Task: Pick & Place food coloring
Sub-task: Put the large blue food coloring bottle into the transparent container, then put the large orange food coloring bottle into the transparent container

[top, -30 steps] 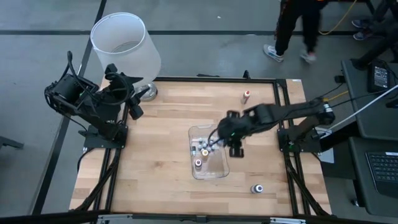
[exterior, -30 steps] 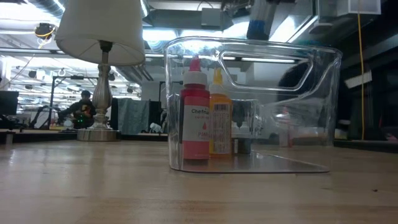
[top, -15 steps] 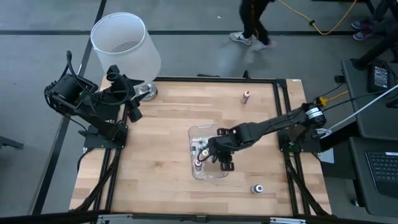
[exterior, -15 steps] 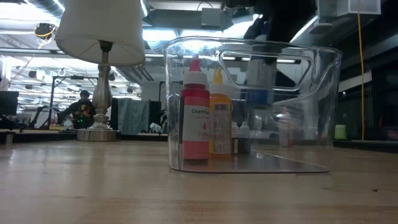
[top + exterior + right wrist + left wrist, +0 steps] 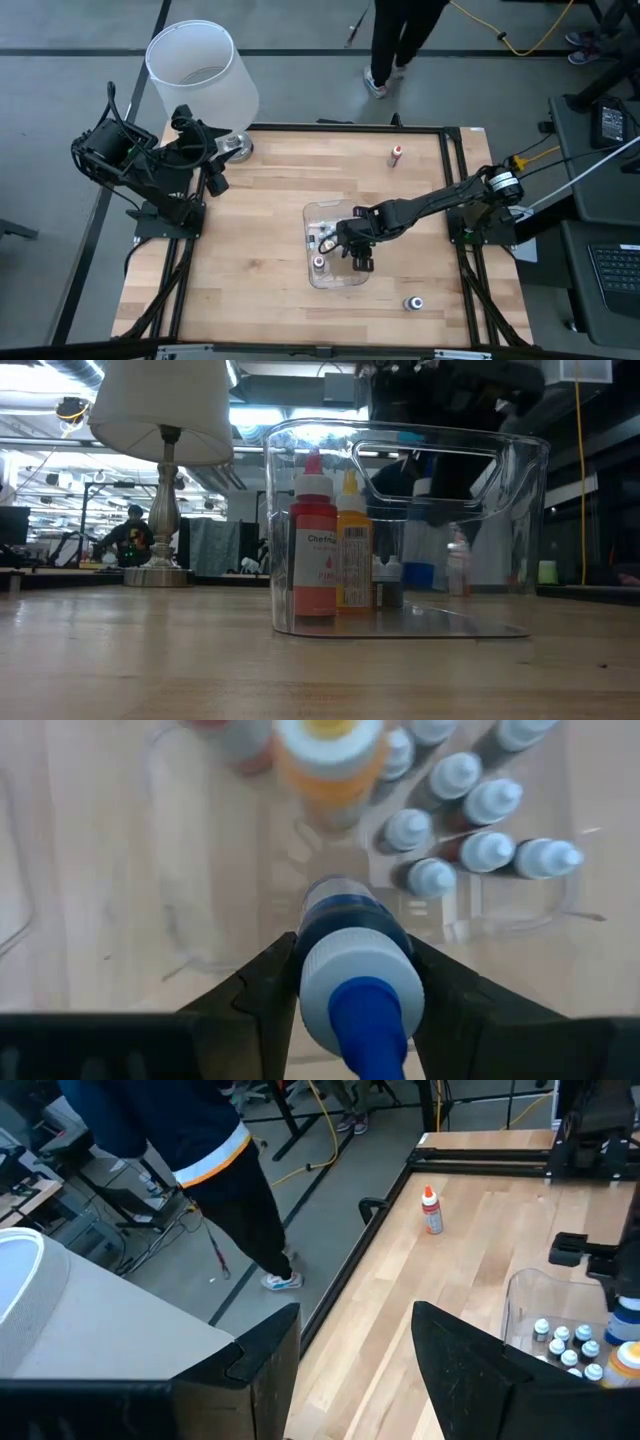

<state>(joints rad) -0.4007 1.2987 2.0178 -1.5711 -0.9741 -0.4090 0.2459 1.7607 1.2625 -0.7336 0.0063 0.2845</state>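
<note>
Landmark: clear tray (image 5: 350, 278), near the middle of the worktop (image 5: 250, 260).
Right tool (image 5: 352, 982): clenched on a blue-capped bottle (image 5: 355, 975), hanging over the tray's open top, cap toward the wrist camera.
Blue bottle's position: above the bare part of the tray floor, just beside the bottles already inside; not yet set down, judging by the low view, where the blue shape (image 5: 420, 575) shows behind the tray wall.
Already in the tray: a red bottle (image 5: 313, 545) and an orange bottle (image 5: 352, 550), upright and touching at one end; a cluster of small pale-capped droppers (image 5: 470, 805) beside them.
Outside the tray: one red-tipped bottle (image 5: 397, 154) far from it toward the back rail; another bottle (image 5: 412, 302) standing near the front edge, well apart from the tray.
Left tool (image 5: 355, 1370): released, fingers spread, parked beside the lamp (image 5: 200, 75), well away from the tray.
Risk, tipping: release from too high, likely to topple the blue bottle onto its side.
Risk, knock-on: drift toward the dropper cluster or the orange bottle, likely to bowl neighbours over.
Risk, wall strike: descent too close to the tray rim (image 5: 400, 430), liable to shove or lift the light tray.
Risk, drag-out: withdrawal before the fingers part fully, liable to pull the bottle back up.
Risk, bystander: person (image 5: 400, 40) walking beyond the back rail, away from the tray; no hazard unless closer.
</note>
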